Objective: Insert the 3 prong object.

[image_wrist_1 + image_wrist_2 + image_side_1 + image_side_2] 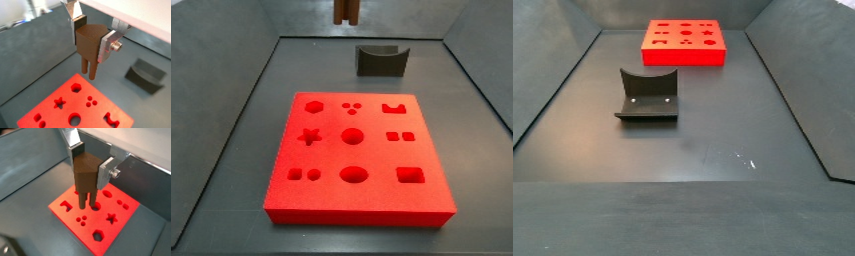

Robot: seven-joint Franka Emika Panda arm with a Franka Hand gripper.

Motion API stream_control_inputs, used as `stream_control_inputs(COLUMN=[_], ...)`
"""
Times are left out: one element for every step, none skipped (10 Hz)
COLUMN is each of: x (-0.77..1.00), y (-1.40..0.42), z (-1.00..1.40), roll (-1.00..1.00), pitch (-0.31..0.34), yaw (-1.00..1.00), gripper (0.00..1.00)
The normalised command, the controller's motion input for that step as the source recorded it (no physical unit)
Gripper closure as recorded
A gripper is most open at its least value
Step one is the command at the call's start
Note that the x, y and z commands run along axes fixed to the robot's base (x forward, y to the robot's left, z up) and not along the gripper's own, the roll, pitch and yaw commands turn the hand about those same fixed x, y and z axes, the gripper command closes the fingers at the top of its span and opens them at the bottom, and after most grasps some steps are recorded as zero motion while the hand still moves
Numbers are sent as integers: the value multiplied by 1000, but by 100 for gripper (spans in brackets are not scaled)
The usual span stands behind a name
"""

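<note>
Nearest my wrist cameras is the 3 prong object (90,45), a narrow brown piece clamped between the silver fingers (108,46) of the end effector (92,31), which is closed narrow on its upper body. Its long axis runs straight down, thin prongs lowest, and it hangs clear above the red board (100,213), not touching it. From left to right in a side view, I see the board's star cut-out (307,136), a round hole (353,135) and two small squares (400,136); the three-dot socket (350,105) sits in the row behind. Past the board stands the dark grey block (378,60) on the surface (251,110). I judge the prongs still hang off toward the board's block-side edge, so the move needs a shift over the socket, then a descent.
</note>
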Motion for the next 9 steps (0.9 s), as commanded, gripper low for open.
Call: stream_control_inputs(x=[0,0,0,0,0,0,0,0,0], y=[0,0,0,0,0,0,0,0,0], z=[-246,-246,-263,-257,-243,-240,-129,-46,0], roll=[-54,-46,-29,-24,-29,-27,-49,-61,-63], pitch=[0,0,0,0,0,0,0,0,0], yaw=[-1000,-1000,-1000,-1000,-1000,-1000,-1000,-1000,-1000], gripper=[100,100,100,100,100,100,100,100,100])
